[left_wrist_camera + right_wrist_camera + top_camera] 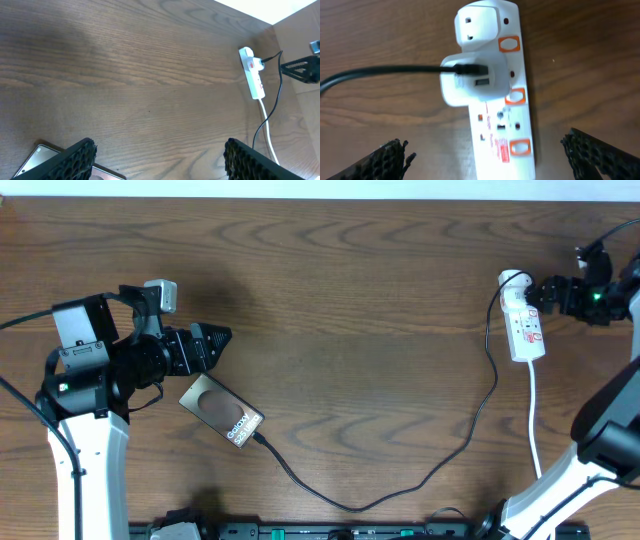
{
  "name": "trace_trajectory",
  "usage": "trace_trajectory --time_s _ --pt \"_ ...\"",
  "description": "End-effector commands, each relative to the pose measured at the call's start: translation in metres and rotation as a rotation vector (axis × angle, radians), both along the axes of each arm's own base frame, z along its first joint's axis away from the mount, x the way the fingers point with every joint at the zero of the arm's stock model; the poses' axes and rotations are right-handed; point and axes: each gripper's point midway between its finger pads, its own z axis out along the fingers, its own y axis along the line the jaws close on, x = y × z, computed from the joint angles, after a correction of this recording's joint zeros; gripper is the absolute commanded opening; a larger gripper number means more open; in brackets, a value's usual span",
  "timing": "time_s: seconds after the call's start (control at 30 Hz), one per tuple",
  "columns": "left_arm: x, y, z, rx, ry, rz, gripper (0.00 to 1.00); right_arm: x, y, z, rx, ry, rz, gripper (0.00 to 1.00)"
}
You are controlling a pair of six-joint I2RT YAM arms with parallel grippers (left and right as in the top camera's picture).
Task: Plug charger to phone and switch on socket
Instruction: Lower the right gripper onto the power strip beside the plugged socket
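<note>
The phone [222,412] lies flat at the left, lettering toward its lower right end, where the black charger cable [400,485] meets it. The cable loops across the table up to a white adapter [470,82] plugged into the socket [523,320], a white power strip with orange-red switches [509,45]. My left gripper [215,350] hovers open just above and left of the phone, whose corner [35,157] shows by the left finger [75,160]. My right gripper [490,160] stands open raised just to the right of the socket [500,125], nothing held.
The strip's white cord [533,420] runs down toward the front edge near the right arm's base. The left wrist view shows the strip [252,72] far off with the right gripper [305,67] beside it. Bare wood lies between the arms.
</note>
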Motion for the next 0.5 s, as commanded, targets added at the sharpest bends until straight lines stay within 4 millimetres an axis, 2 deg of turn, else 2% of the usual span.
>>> trace_trajectory --time_s 0.0,0.17,0.47 --pt "0.001 -0.002 0.004 0.004 -0.021 -0.023 0.82 0.010 0.015 -0.017 0.021 0.003 0.052 0.99" --pt "0.001 -0.002 0.004 0.004 -0.021 -0.023 0.82 0.019 0.027 -0.031 0.026 0.007 0.081 0.99" --pt "0.001 -0.002 0.004 0.004 -0.021 -0.023 0.82 0.025 0.034 -0.034 0.033 0.002 0.067 0.99"
